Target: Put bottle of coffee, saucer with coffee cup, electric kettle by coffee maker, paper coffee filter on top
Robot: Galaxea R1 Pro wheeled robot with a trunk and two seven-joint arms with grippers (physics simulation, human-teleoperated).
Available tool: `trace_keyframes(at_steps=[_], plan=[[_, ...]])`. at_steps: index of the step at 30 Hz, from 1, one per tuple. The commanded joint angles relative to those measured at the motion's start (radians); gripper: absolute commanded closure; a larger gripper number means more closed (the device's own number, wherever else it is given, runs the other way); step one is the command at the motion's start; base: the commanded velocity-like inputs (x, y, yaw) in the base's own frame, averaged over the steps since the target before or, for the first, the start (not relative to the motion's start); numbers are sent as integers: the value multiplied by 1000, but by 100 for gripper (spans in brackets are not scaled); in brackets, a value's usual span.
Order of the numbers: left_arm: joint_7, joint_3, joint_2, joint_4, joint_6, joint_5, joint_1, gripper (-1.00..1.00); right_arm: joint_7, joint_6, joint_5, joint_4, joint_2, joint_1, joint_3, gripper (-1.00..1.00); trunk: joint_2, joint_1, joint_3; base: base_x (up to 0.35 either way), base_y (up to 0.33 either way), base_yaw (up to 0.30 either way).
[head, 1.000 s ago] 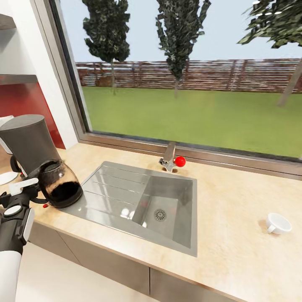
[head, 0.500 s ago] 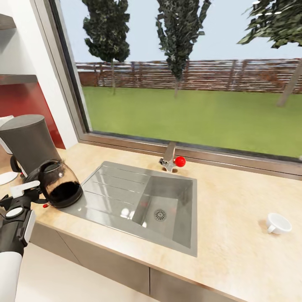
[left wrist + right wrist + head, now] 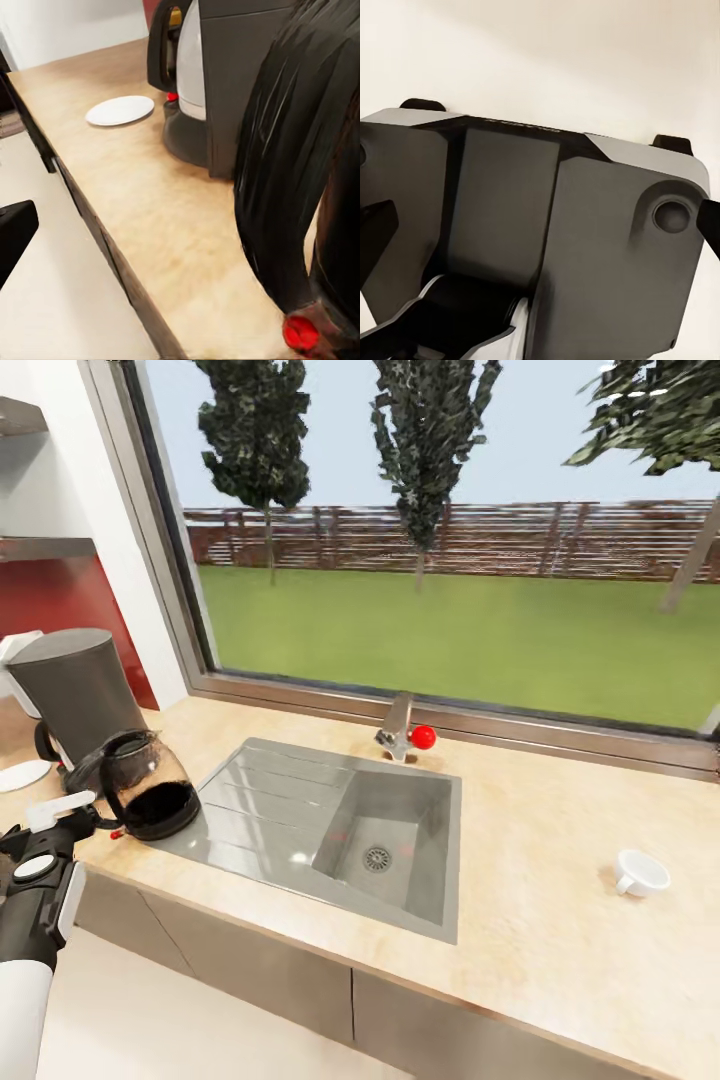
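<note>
- The coffee maker (image 3: 75,695) stands on the counter (image 3: 540,860) at about 9 o'clock in the head view, and its glass carafe (image 3: 148,788) sits in front of it, just beside the steel sink (image 3: 330,830).
- The saucer (image 3: 22,775) lies on the counter at the far 9 o'clock edge, near the coffee maker; the left wrist view shows it (image 3: 120,110) bare, with no cup on it.
- The coffee cup (image 3: 640,873) lies at about 4 o'clock, well apart from the saucer, on the other side of the sink.
- Behind the coffee maker a white body with a dark handle shows in the left wrist view; I cannot tell what it is.
- The left tool (image 3: 55,815) hangs at about 8 o'clock, close to the carafe and the counter's edge. Whether its fingers are spread or pressed together, I cannot tell.
- The right wrist view looks at the robot's own grey body, and the state of the right tool cannot be told either.
- In my judgement the main risk is the left arm: it is very near the carafe, so a turn of the base or a swing could knock the carafe or push the coffee maker out of place.
- The cup sits well back from the counter's front, so a careless grasp is unlikely to push it off.
</note>
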Motion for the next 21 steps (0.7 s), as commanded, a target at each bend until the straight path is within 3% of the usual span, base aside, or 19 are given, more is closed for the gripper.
trace_keyframes(at_steps=[1, 13, 21], plan=[[2, 0, 0, -1, 7, -8, -1, -100, 3, -1, -11, 1, 0, -1, 8, -100, -2, 0, -2, -197, -16, 0], [3, 0, 0, -1, 7, -9, -1, -100, 3, -1, -10, 1, 0, -1, 8, -100, -2, 0, -2, -38, -8, 0], [3, 0, 0, -2, 6, -5, 14, -100, 2, -1, -11, 1, 1, -1, 8, -100, -2, 0, -2, -191, -163, 0]])
